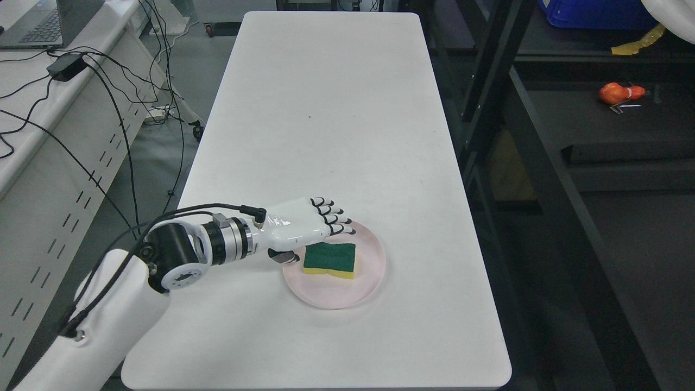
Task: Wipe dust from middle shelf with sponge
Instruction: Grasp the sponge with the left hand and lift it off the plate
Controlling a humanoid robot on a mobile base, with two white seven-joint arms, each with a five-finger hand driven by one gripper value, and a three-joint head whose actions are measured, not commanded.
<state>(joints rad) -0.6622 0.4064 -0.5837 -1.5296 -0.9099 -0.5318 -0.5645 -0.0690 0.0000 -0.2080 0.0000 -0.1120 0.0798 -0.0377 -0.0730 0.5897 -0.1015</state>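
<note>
The left hand (304, 225) hovers open beside the sponge (329, 259) on the pink plate (347, 296), its thumb partly hidden underneath.

Single head view looks steeply down along the white table (326, 108) from near its end

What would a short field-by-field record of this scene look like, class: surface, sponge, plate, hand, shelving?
surface: white table
sponge: green and yellow sponge, lying on the plate
plate: pink plate, near the table's front edge
hand: left hand, fingers open, over the plate's rim beside the sponge, not grasping it
shelving: dark shelf unit to the right of the table
task state: sponge not yet picked up
</note>
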